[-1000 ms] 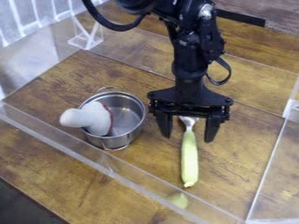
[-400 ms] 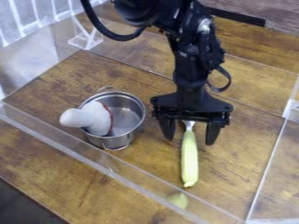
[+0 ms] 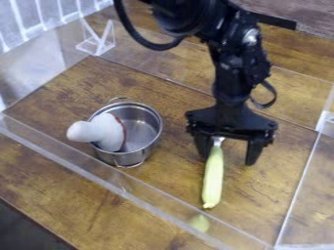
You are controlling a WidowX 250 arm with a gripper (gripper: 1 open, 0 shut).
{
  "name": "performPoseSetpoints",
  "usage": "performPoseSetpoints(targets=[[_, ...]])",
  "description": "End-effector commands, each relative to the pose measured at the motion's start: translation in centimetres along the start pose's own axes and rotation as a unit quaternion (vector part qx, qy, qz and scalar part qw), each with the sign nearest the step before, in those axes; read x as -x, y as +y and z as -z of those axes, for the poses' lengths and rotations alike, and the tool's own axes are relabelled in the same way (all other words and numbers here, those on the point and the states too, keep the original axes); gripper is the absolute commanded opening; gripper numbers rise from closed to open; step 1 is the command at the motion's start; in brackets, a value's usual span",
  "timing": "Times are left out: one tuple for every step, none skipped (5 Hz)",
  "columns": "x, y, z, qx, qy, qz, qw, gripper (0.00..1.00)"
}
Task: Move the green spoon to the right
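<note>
Arm: black, reaching down from the top, its links rising above the pincer
Pincer (image 3: 231, 156): black, pointing downward, its two fingers spread apart
Cable: black, looping out beside the arm, above the pincer

Brown wooden tabletop (image 3: 53, 181) (visibly grained).

shiny metal pot (image 3: 135, 149), smooth plastic spoon handle (image 3: 212, 183), brown wood-grained tabletop (image 3: 74, 183)

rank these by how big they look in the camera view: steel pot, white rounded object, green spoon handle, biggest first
1. steel pot, clearly the largest
2. white rounded object and green spoon handle: too close to rank; the handle is longer but much slimmer, the white object shorter and wider
</note>
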State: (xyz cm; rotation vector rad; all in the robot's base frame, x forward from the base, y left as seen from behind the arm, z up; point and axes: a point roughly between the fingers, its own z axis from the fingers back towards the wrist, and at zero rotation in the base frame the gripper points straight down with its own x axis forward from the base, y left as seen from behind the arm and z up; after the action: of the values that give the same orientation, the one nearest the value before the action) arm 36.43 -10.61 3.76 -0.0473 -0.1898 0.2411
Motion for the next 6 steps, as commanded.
performPoseSetpoints(targets=[[-1.3,-1.1,-1.3,0.011,-0.023,0.014,0.9996,1.0],[-1.7,-0.4,-2.4,0.005,-0.025,0.008,0.9996,1.0],[-2.1,0.2,-3.6,0.0,-0.029,0.002,0.9996,1.0],[-2.6,0.8,-4.8,-0.004,-0.034,-0.004,0.9994,1.0],[-3.5,1.4,-7.8,-0.006,-0.049,-0.019,0.9986,1.0],[-4.5,2.4,-11.1,-0.013,-0.07,-0.027,0.9971,1.0]])
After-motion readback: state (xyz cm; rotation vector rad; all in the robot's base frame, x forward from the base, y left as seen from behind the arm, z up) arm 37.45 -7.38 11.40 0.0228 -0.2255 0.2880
